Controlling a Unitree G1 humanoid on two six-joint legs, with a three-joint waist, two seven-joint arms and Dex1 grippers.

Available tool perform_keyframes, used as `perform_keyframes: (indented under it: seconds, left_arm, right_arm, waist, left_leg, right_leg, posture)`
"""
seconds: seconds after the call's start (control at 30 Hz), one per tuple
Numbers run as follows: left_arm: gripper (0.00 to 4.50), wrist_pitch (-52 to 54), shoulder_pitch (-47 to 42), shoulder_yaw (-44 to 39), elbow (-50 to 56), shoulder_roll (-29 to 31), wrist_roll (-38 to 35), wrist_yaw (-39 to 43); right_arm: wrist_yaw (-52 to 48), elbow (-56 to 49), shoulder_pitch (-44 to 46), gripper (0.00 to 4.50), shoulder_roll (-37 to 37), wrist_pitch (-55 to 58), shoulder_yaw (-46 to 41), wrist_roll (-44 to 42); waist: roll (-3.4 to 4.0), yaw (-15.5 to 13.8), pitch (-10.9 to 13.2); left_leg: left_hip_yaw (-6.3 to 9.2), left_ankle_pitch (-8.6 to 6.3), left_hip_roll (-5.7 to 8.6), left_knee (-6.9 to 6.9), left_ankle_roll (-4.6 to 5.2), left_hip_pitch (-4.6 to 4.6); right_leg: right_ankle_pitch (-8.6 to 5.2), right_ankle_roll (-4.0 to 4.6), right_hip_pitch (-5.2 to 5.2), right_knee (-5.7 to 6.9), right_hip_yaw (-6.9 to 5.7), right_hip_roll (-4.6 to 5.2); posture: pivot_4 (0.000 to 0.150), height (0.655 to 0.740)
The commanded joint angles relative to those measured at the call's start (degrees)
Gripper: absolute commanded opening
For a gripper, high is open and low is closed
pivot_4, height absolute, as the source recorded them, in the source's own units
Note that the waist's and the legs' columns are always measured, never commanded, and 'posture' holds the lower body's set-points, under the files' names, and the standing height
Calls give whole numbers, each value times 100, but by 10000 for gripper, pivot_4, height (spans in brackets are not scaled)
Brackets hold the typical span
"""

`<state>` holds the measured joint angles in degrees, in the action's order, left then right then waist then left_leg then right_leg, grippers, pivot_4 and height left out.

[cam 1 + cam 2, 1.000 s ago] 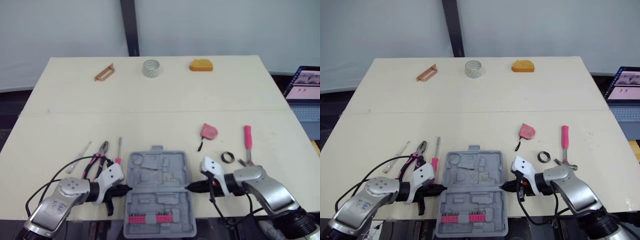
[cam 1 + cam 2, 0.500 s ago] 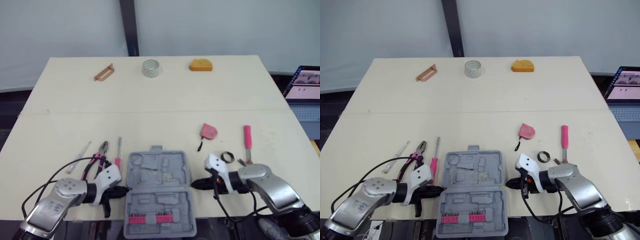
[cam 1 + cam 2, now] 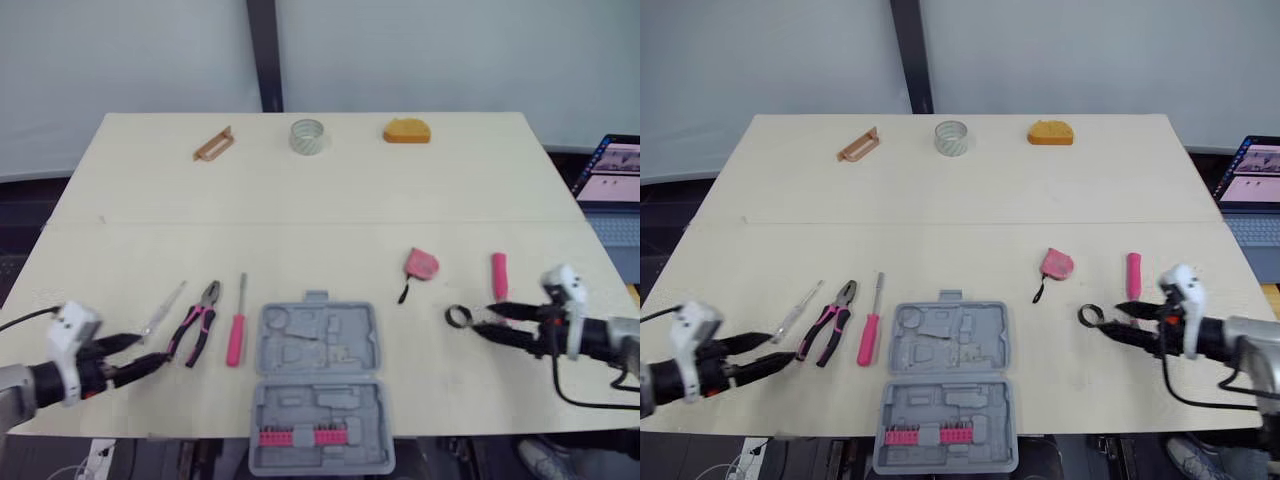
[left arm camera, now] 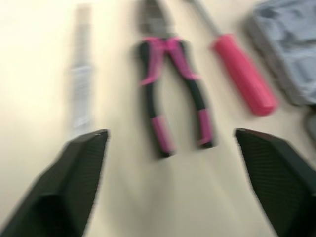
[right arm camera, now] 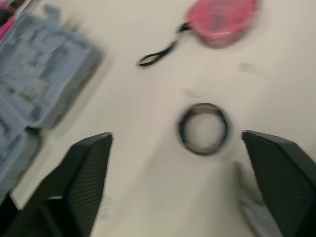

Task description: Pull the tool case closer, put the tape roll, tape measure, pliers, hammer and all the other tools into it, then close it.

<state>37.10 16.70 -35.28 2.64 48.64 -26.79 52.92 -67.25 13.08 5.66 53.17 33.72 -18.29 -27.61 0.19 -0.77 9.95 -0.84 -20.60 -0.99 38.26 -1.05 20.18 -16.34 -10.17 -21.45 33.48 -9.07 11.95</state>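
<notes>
Tool case: open, near edge, centre.
Left gripper: jaws apart, empty, left of pliers.
Right gripper: jaws apart, empty, beside black tape roll.

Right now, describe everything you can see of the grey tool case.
The tool case is grey moulded plastic, lying open at the table's near edge, which its near end seems to overhang. The far half has empty tool-shaped recesses and a tab; the near half holds a row of pink bits. Nothing touches it; the screwdriver lies beside it, apart.
</notes>
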Motion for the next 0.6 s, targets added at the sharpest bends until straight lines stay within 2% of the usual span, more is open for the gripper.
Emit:
perform_keyframes:
  seconds: [0.03, 0.23, 0.37, 0.6]
  left_arm:
    - [44675, -604, -2, -535, -951, 73, 222, -201]
    - [44675, -1308, -115, -734, -2002, 174, 451, -447]
    - [44675, -1475, -140, -689, -2162, 220, 481, -454]
    - [44675, -1491, -211, -604, -2089, 177, 455, -516]
  right_arm:
    - [143, 698, 66, 44339, 147, -461, -390, 139]
    - [447, 1924, 333, 44339, 221, -1267, -579, 444]
    - [535, 2432, 495, 44339, 244, -1613, -545, 589]
    - [431, 2707, 609, 44339, 236, -1821, -462, 673]
  waist:
    - [0, 3, 0]
    - [0, 49, 0]
    - [0, 102, 0]
    - [0, 118, 0]
  left_leg:
    - [0, 0, 0, 1, 0, 0]
    - [-4, -1, -1, -2, 0, -1]
    - [-4, -1, -2, -4, -1, -2]
    - [-6, -2, -4, -6, -2, -4]
  right_leg:
    - [0, 0, 0, 1, 0, 0]
    - [0, 0, -1, 0, 1, 0]
    - [0, 0, -2, 2, 1, 0]
    - [0, 0, -2, 1, 1, 0]
  posture:
    - [1500, 7400]
    - [1500, 7400]
    - [1500, 7400]
    - [1500, 7400]
